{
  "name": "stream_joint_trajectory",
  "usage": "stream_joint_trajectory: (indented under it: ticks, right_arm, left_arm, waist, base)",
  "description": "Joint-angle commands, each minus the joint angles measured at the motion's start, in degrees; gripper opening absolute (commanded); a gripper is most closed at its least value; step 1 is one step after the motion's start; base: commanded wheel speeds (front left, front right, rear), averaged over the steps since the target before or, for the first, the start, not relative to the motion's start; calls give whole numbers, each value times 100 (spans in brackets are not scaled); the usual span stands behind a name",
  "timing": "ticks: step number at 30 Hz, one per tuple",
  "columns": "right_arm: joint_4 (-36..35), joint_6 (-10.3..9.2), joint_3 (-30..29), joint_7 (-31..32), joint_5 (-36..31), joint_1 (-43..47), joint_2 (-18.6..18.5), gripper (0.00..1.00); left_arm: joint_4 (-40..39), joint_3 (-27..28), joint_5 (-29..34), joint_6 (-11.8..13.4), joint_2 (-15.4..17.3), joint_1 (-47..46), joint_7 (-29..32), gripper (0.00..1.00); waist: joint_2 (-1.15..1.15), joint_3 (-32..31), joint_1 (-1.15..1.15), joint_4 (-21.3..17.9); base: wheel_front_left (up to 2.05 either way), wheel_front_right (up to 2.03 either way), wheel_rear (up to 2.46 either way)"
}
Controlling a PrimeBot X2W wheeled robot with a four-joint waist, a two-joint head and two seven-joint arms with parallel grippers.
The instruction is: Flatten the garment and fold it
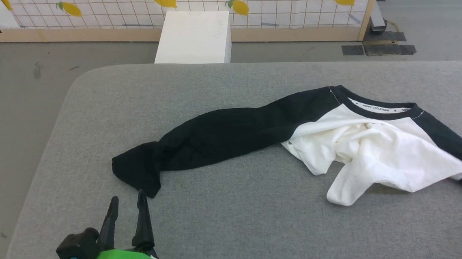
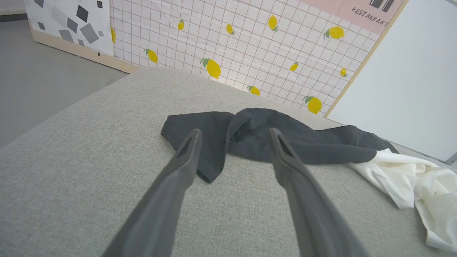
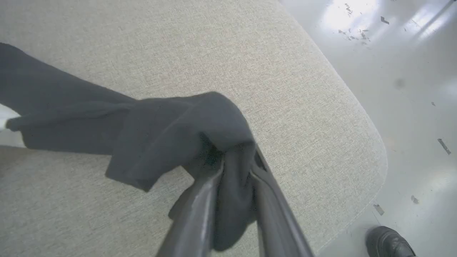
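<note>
A: Item, garment (image 1: 379, 151): soft long-sleeved raglan shirt, white body, black sleeves and collar. Location?
B: Crumpled on the grey fabric-covered bench (image 1: 229, 227). The white body is bunched toward the robot's right. One black sleeve (image 1: 223, 138) is stretched out to its left, cuff twisted.
A: Item, left gripper (image 1: 127, 195). Condition?
B: Fingers (image 2: 189, 150) spread wide, holding nothing, tips just beside the corner of that cuff.
A: Item, right gripper (image 3: 237, 160)?
B: Fingers about half open around a bunch of the other black sleeve (image 3: 160, 135), with cloth draping over them.
A: Handling note for the flattening step?
B: Judgement only: bring the left fingers in low over the cuff corner and close firmly on it. Then draw the two sleeves apart evenly so the white body opens. Pull slowly, as soft cloth may slip and the twist could carry wrinkles along
</note>
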Motion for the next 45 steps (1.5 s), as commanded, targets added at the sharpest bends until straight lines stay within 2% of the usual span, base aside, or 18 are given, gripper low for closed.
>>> stream_joint_trajectory:
  ticks: [1, 8, 11, 15, 17, 21, 26, 34, 40, 41, 42, 44, 45]
  right_arm:
    - [-40, -9, 26, -192, 11, -45, 74, 100]
    - [-560, -9, 740, -1252, 458, -306, 369, 100]
    - [-802, -9, 1345, -1551, 820, -231, 560, 100]
    - [-622, -9, 2474, -1650, 1298, -213, 511, 100]
    - [-542, -9, 3107, -1512, 1388, -285, 607, 100]
    - [-380, -9, 4275, -893, 1120, -549, 803, 100]
    - [292, -9, 5070, -159, 689, -1267, 891, 100]
    - [1760, -9, 5485, 514, 92, -2133, 942, 100]
    - [2386, -9, 5577, 526, 197, -2282, 951, 100]
    - [2454, -9, 5586, 533, 286, -2283, 951, 95]
    - [2497, -9, 5598, 477, 445, -2293, 951, 30]
    - [2519, -9, 5727, 328, 644, -2311, 952, 0]
    - [2527, -9, 5799, 297, 817, -2300, 952, 0]
  left_arm:
    - [13, 30, 38, -42, -28, -114, -22, 100]
    - [113, 25, 95, -105, -68, -170, -22, 100]
    - [136, 22, 110, -125, -84, -180, -22, 100]
    - [157, 0, 125, -160, -115, -190, -22, 100]
    - [175, 2, 125, -171, -125, -184, -22, 100]
    - [203, -21, 135, -195, -148, -202, -22, 100]
    - [246, -92, 145, -271, -181, -350, -22, 100]
    - [350, -160, 155, -356, -253, -550, -22, 100]
    - [419, -125, 166, -401, -285, -571, -22, 100]
    - [427, -115, 169, -406, -288, -570, -22, 100]
    - [441, -100, 176, -408, -291, -569, -22, 100]
    - [462, -71, 188, -409, -297, -564, -22, 100]
    - [470, -61, 192, -409, -301, -558, -22, 100]
  waist:
    - [0, 10, 0, -21]
    - [0, -82, 0, -57]
    - [0, -101, 0, -62]
    - [0, -90, 0, -67]
    - [0, -85, 0, -87]
    - [0, -34, 0, -73]
    - [0, 140, 0, 86]
    - [0, 456, 0, 468]
    - [0, 513, 0, 632]
    - [0, 510, 0, 641]
    - [0, 503, 0, 648]
    - [0, 471, 0, 636]
    - [0, 443, 0, 626]
  base:
    - [0, 0, 0]
    - [0, 0, 0]
    - [0, 0, 0]
    - [0, 0, 0]
    - [0, 0, 0]
    - [0, 0, 0]
    - [0, 0, 0]
    - [0, 0, 0]
    - [0, 0, 0]
    - [0, 0, 0]
    - [0, 0, 0]
    - [0, 0, 0]
    - [0, 0, 0]
